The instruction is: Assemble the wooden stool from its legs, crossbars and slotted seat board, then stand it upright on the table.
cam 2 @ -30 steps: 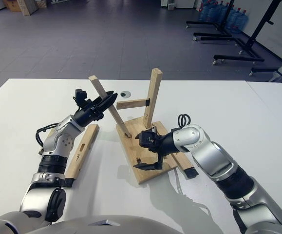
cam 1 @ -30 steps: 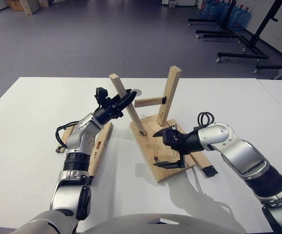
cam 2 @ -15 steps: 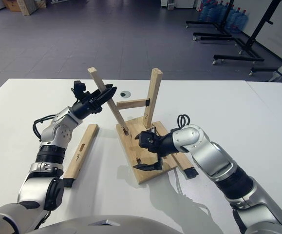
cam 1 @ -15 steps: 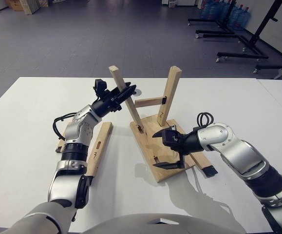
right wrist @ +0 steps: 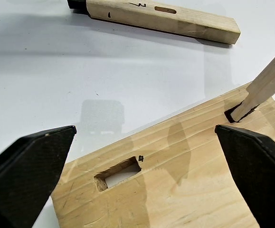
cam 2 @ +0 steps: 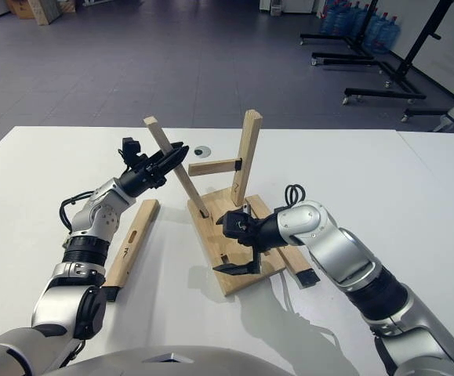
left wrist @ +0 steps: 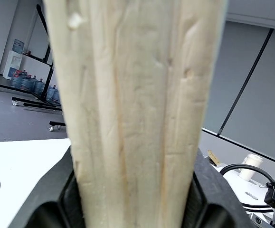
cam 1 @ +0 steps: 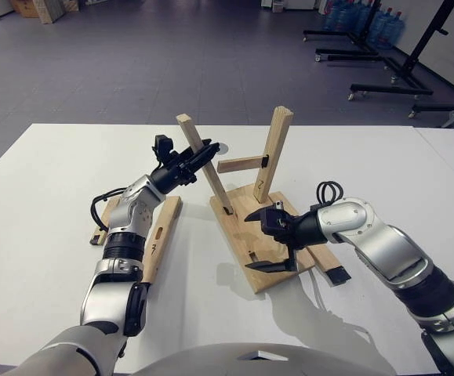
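The slotted seat board (cam 1: pixel 238 231) lies flat on the white table. Two legs stand in it: an upright one (cam 1: pixel 274 149) carrying a short crossbar (cam 1: pixel 241 164), and a tilted one (cam 1: pixel 215 184) leaning away to the left. My left gripper (cam 1: pixel 203 153) is shut on the tilted leg (left wrist: pixel 132 95) about a third of the way down from its top. My right gripper (cam 1: pixel 252 243) hangs open over the board's near-left part, its fingers (right wrist: pixel 28 166) spread above an empty slot (right wrist: pixel 118 173). The tilted leg's foot (right wrist: pixel 263 88) sits in its slot.
A loose leg (cam 1: pixel 162 233) lies left of the board, beside my left forearm. A second stick (cam 1: pixel 101 225) lies farther left. Another piece with a black end cap (cam 1: pixel 330 266) rests along the board's right edge. Free table lies at far left and right.
My left gripper lifted the tilted leg slightly, then lowered it back into its slot. The right arm has stayed still.
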`<state>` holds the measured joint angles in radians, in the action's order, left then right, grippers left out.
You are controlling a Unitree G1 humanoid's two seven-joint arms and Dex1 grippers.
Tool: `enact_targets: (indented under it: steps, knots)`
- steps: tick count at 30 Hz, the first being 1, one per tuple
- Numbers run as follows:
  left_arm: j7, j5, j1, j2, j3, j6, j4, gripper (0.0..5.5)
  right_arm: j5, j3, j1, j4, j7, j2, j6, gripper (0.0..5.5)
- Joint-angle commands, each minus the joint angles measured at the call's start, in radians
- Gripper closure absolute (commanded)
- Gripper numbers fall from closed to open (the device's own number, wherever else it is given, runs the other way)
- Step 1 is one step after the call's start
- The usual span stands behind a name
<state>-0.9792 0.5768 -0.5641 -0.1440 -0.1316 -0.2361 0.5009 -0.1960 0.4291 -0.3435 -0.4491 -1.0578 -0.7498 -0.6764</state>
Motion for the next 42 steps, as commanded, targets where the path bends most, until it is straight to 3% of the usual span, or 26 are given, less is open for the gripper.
enact_targets:
  steps: [1,20,42]
  knots:
    - [-0.009,-0.032,0.004,0.004,0.021,0.003,0.029,3.48,-0.001,0.000,-0.015,-0.006,0.001,-0.003,-0.013,0.10]
    - [-0.054,-0.085,-0.005,-0.085,0.068,-0.007,-0.026,3.48,-0.003,-0.001,-0.010,-0.011,0.009,-0.002,-0.012,0.10]
    - [0.008,-0.041,-0.003,-0.102,0.029,-0.071,-0.150,3.48,-0.003,0.001,-0.008,-0.013,0.013,-0.001,-0.013,0.10]
